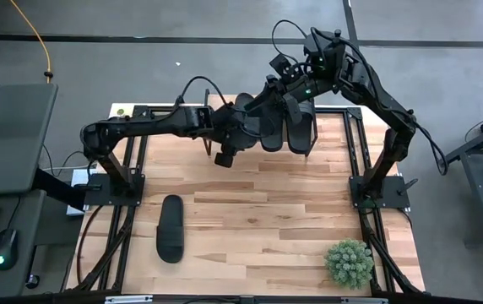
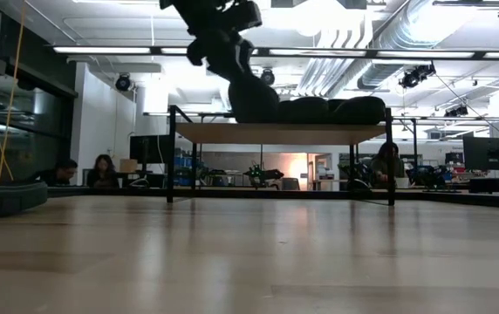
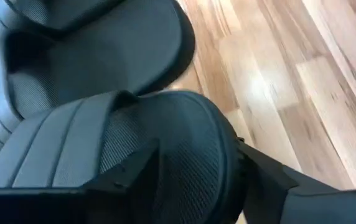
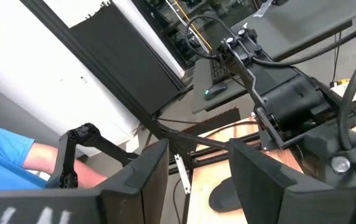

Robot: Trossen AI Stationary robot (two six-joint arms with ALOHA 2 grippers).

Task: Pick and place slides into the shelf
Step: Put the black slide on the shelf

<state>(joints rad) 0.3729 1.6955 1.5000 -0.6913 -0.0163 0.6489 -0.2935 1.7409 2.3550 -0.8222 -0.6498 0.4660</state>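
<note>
High view: three black rubber slides (image 1: 277,125) lie side by side on the shelf (image 1: 330,135) at the surface's (image 1: 309,211) far edge, long axes running far-to-near. A fourth slide (image 1: 170,228) lies alone near the left near corner, same axis. A plant (image 1: 350,262) sits at the right near corner.

Low view shows the shelf's light wood top on thin black legs, slides on top seen side-on.

Left gripper (image 1: 240,133) is over the leftmost shelf slide; left wrist view shows ribbed strap and textured oval sole between its fingers (image 3: 128,177), grip or release unclear.

Right gripper (image 4: 193,177) hangs above the shelf's far side, fingers apart, empty.
</note>
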